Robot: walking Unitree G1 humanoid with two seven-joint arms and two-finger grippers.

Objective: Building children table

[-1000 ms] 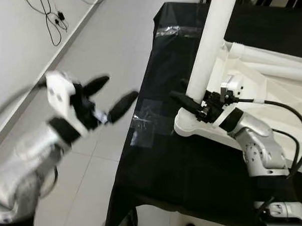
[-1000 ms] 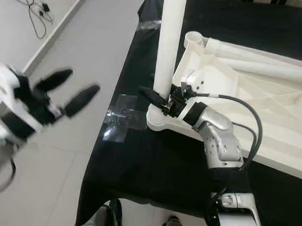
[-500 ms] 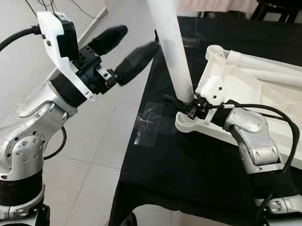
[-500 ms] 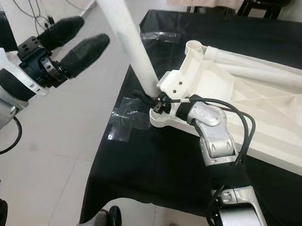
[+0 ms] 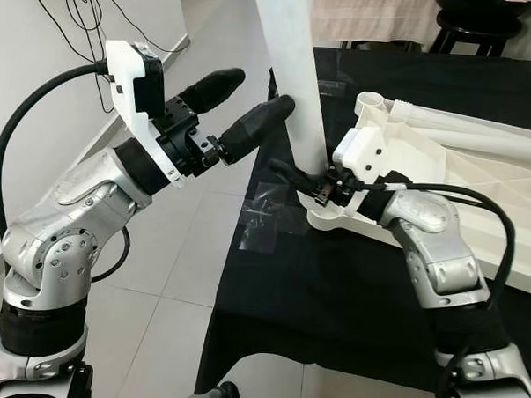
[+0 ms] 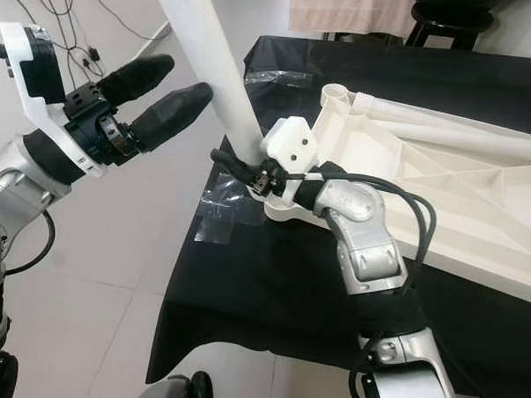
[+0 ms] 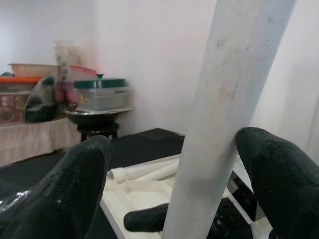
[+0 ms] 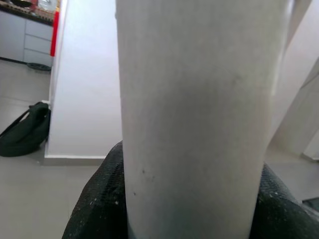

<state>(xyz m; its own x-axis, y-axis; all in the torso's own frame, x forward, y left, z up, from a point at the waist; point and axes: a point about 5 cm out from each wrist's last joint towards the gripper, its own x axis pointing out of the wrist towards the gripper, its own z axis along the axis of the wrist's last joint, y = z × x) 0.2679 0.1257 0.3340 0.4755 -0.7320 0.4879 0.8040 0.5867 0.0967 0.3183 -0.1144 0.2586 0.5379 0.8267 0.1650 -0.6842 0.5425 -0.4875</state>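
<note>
**Table leg held at its base, second gripper closing in higher up**

You have the white leg (image 5: 297, 86) held up near the centre of the left eye view, tilted so its top runs out of the upper edge. Its foot hangs clear of the corner socket of the upturned white table top (image 5: 408, 170), which lies on the black cloth (image 5: 332, 290) across the right half of the frame.

Right gripper (image 5: 308, 181): clamped on the leg just above its foot, one finger either side, as the right wrist view confirms.

Left gripper (image 5: 252, 101): upper left of centre, fingers spread apart. One fingertip (image 7: 279, 179) touches the leg's side; the other stands clear. Not yet a grip.

Handling, in my judgement:
- The leg looks like a hollow plastic tube: light, stiff and smooth, so it may slip or twist in the pads.
- Its length gives leverage; a push high up could pry at the low hold or shift the leg.
- Take hold with the left gripper around the middle of the leg, squarely across the tube, and keep the low hold as the pivot.
</note>
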